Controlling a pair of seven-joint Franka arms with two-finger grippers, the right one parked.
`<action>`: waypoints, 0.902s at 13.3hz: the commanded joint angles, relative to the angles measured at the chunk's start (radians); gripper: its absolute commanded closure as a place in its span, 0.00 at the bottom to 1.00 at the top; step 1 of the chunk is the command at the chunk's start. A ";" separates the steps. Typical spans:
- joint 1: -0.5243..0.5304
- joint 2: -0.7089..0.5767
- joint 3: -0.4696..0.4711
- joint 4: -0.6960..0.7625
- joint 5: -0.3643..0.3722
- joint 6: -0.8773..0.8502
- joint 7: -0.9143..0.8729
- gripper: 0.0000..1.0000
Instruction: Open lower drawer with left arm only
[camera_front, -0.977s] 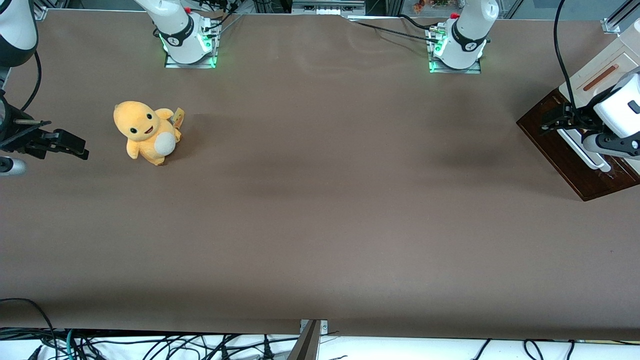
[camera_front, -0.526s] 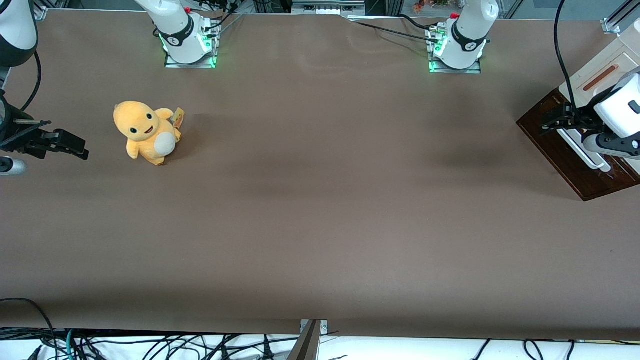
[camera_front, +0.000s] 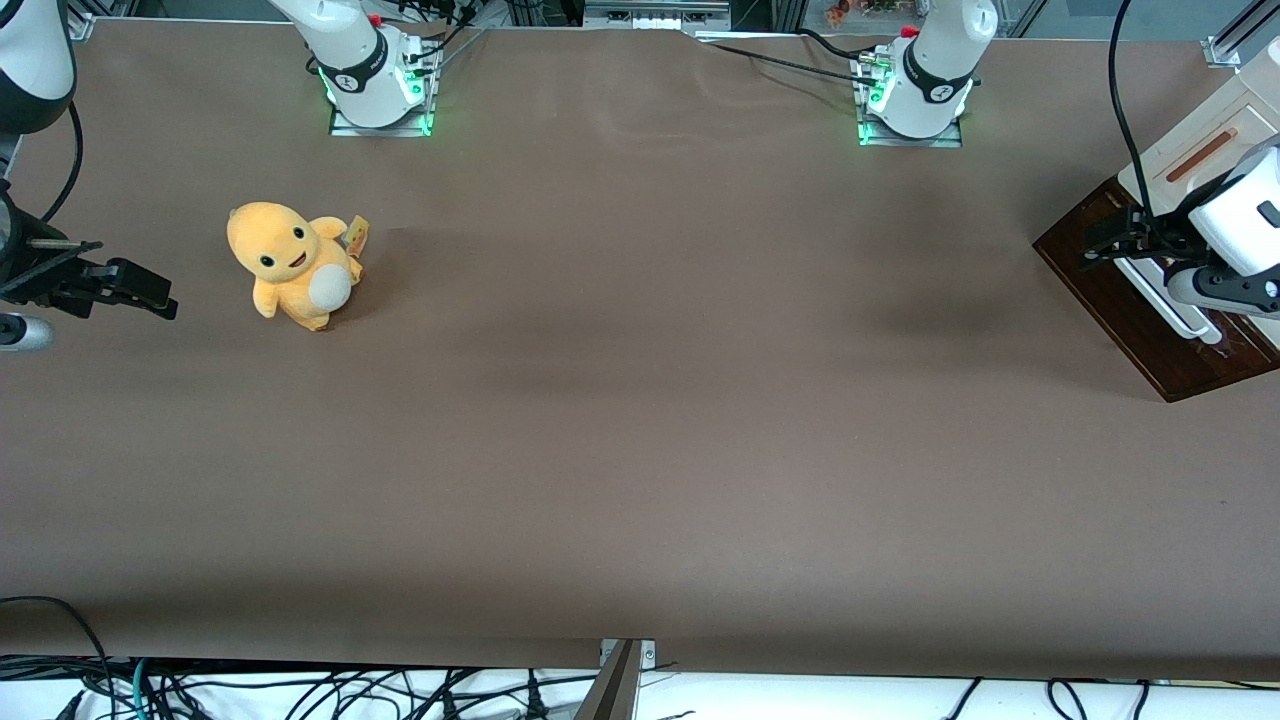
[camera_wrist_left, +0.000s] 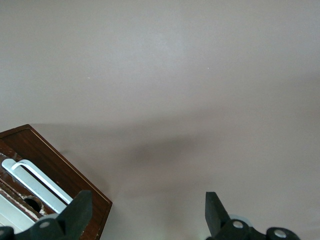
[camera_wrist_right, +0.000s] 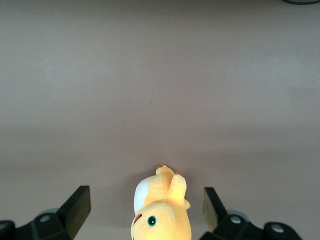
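The lower drawer's dark brown front with its long white bar handle is at the working arm's end of the table, part of a cream cabinet. The left arm reaches over it. Its black gripper hovers above the end of the drawer front farther from the front camera, close to that end of the handle. In the left wrist view the gripper is open with only bare table between its fingers. The drawer front's corner and the handle lie beside one finger.
An orange plush toy stands toward the parked arm's end of the table and also shows in the right wrist view. A cream panel with an orange-brown bar sits above the drawer. Two arm bases lit green stand at the table's back edge.
The left arm's wrist and gripper have shifted only very slightly over the drawer front. The drawer, the cabinet and the toy have not moved.
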 joint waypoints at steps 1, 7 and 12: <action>0.005 -0.014 0.001 -0.006 -0.015 -0.010 0.021 0.00; 0.007 -0.007 0.003 -0.006 -0.015 -0.010 0.010 0.00; 0.050 0.070 0.004 -0.007 -0.011 -0.039 -0.224 0.00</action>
